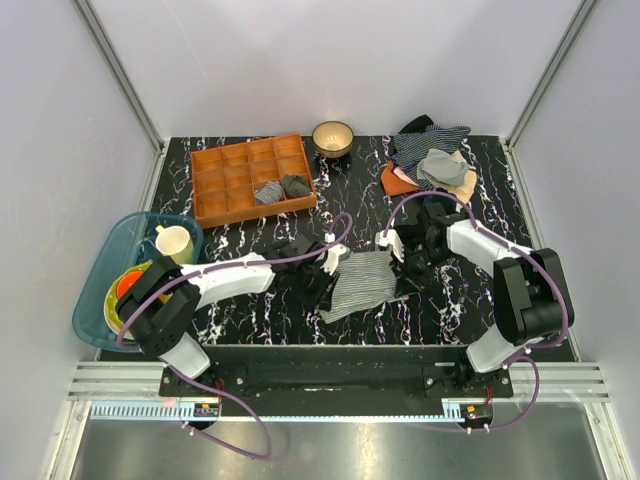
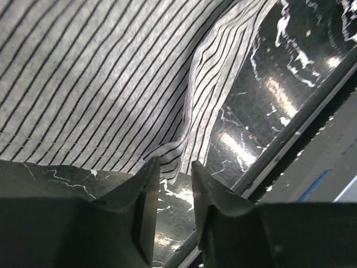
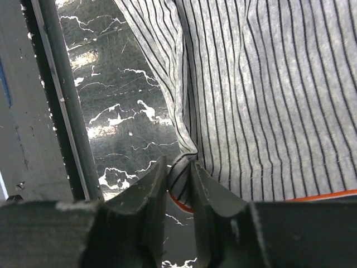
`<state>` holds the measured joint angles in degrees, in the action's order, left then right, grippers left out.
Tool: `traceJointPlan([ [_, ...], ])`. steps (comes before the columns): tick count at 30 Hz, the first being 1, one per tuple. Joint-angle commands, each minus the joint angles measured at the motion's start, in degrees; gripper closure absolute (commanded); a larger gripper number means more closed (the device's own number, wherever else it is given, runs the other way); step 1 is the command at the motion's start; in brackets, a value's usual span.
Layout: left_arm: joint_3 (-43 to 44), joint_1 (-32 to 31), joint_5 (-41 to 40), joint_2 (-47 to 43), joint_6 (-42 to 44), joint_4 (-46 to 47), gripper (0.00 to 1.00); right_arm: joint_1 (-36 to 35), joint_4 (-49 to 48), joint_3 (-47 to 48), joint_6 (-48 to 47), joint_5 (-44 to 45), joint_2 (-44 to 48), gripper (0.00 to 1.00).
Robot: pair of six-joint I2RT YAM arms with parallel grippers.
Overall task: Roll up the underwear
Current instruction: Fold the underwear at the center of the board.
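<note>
One pair of striped underwear (image 1: 362, 283) lies mid-surface (image 1: 450, 300), toward the front edge, between two pincers. The left pincer (image 2: 170, 170) is narrowed on a cloth corner, and the right pincer (image 3: 178, 170) nips a fold. Only the right wrist view shows the orange edge (image 3: 329, 195); only the overhead view shows one compartment tray (image 1: 222, 178).
</note>
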<state>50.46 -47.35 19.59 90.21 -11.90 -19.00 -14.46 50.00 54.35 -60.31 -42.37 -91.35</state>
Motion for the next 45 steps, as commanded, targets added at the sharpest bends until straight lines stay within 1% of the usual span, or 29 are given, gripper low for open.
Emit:
traceJointPlan([
  [1, -0.8, -0.5, -0.2, -0.6, -1.3, 1.7, 0.61, 0.2, 2.3, 0.8, -0.9, 0.7, 0.0, 0.66],
  [2, -0.7, -0.5, -1.2, -1.5, -1.2, 1.3, 0.57, 0.2, 4.3, 2.2, -0.9, 0.5, 0.3, 0.62],
  [3, -0.7, -0.5, -1.8, -4.0, -1.1, 0.9, 0.52, 0.2, 5.5, 2.9, -1.1, 0.0, 1.2, 0.61],
  [5, -0.5, -0.5, -3.4, -7.2, -0.2, -0.7, 0.48, 0.3, 9.0, 5.6, -1.6, -0.6, 2.6, 0.60],
  [6, -0.3, -0.5, -4.8, -10.6, 0.5, -1.1, 0.47, 0.4, 10.3, 6.5, -2.0, -1.6, 4.0, 0.60],
  [8, -0.7, -0.5, -6.7, -14.1, 3.0, -1.4, 0.45, 0.3, 12.8, 8.5, -3.0, -2.5, 5.0, 0.60],
  [9, -1.7, -0.4, -8.1, -17.4, 4.2, -1.2, 0.44, 0.2, 13.0, 8.9, -3.1, -2.8, 6.0, 0.61],
  [12, -4.0, -0.4, -9.1, -23.0, 7.9, 2.0, 0.42, 0.2, 11.0, 8.2, -4.1, -2.0, 6.9, 0.63],
  [15, -7.9, -0.5, -6.7, -26.8, 10.4, 7.6, 0.38, 0.1, 7.0, 5.5, -5.3, -0.5, 6.6, 0.66],
  [16, -9.8, -0.5, -6.5, -27.3, 10.7, 10.9, 0.37, 0.1, 5.4, 4.5, -5.9, -0.3, 6.4, 0.67],
  [19, -11.1, -0.5, -5.9, -25.8, 9.6, 14.1, 0.37, 0.0, 2.5, 4.4, -4.9, 1.5, 4.5, 0.73],
  [20, -10.5, -0.5, -5.9, -23.6, 8.1, 14.1, 0.38, 0.0, 1.3, 4.7, -1.8, 2.4, 3.9, 0.75],
  [22, -9.2, -0.4, -6.8, -21.0, 6.7, 13.4, 0.40, 0.0, -2.4, 5.9, 1.0, 5.1, 2.4, 0.78],
  [23, -8.3, -0.3, -8.9, -18.5, 5.4, 13.2, 0.44, 0.0, -4.2, 6.3, 5.0, 6.3, 2.1, 0.78],
  [24, -7.7, 0.3, -9.3, -17.5, 4.5, 13.2, 0.46, 0.0, -5.4, 6.8, 6.2, 7.8, 1.5, 0.78],
  [25, -7.5, 1.0, -9.3, -16.3, 3.4, 13.6, 0.46, 0.0, -6.5, 8.3, 7.2, 8.3, 0.9, 0.77],
  [26, -7.2, 1.9, -8.5, -14.6, 0.9, 13.9, 0.47, 0.0, -7.2, 9.2, 10.6, 9.1, 0.5, 0.75],
  [27, -7.0, 3.7, -8.3, -13.8, -0.4, 14.3, 0.47, 0.0, -7.6, 10.2, 12.1, 10.6, -0.8, 0.74],
  [28, -7.1, 4.7, -8.2, -13.3, -1.7, 15.8, 0.46, 0.1, -8.5, 11.5, 13.4, 11.7, -1.4, 0.71],
  [29, -7.6, 5.6, -7.3, -12.8, -3.6, 17.0, 0.45, 0.0, -9.2, 11.8, 15.8, 12.7, -1.9, 0.64],
  [30, -8.8, 7.4, -6.8, -12.7, -4.7, 18.1, 0.44, 0.0, -10.1, 11.9, 17.1, 15.3, -2.7, 0.61],
  [32, -9.8, 9.3, -6.0, -12.3, -7.3, 21.5, 0.44, 0.1, -11.7, 12.2, 19.7, 16.8, -3.3, 0.55],
  [35, -10.6, 12.3, -6.4, -11.8, -9.6, 23.4, 0.36, 0.0, -11.8, 12.8, 22.2, 17.4, -4.9, 0.53],
  [37, -10.7, 13.9, -6.7, -11.4, -10.7, 24.3, 0.34, 0.0, -12.0, 13.1, 23.1, 17.8, -5.9, 0.53],
  [41, -9.9, 15.0, -7.1, -9.1, -11.4, 24.1, 0.33, 0.1, -12.3, 13.5, 24.8, 18.9, -8.0, 0.53],
  [45, -9.1, 15.5, -8.1, -7.0, -11.8, 23.7, 0.33, 0.1, -12.2, 13.8, 25.2, 17.9, -8.8, 0.55],
])
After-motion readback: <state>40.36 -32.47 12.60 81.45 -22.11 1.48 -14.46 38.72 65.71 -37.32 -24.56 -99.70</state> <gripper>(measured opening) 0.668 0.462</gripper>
